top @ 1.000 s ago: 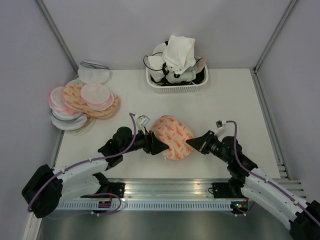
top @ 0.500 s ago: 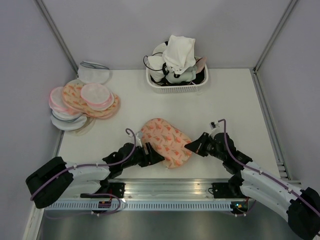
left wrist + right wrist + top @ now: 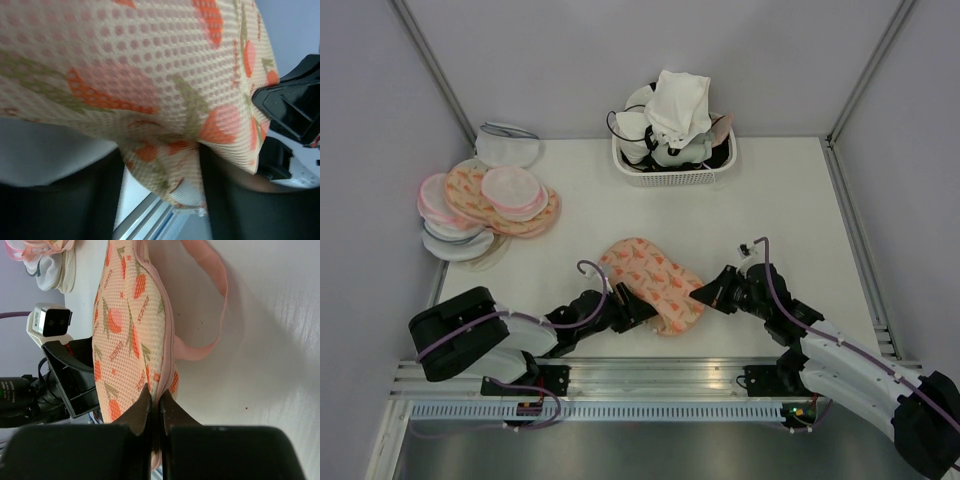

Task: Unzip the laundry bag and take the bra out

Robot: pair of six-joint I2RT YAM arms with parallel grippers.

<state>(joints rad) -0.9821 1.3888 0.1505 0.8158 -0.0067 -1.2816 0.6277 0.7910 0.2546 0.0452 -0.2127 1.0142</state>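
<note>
1 laundry bag [image 3: 652, 283], long axis far-L to near-R

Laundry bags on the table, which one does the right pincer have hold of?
The laundry bag lying alone near the front edge, pinched by the right pincer, the left pincer still closing on it. The other pouches sit stacked at the left, untouched.

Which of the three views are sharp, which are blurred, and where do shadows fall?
Top external: sharp, evenly lit. Left wrist: the laundry bag fills the frame, its mesh soft toward the top; the left gripper is a dark, unfocused mass. Right wrist: the bag is sharp, the right gripper near the lens blurred; the pink loop casts a soft shadow on the table.
</note>
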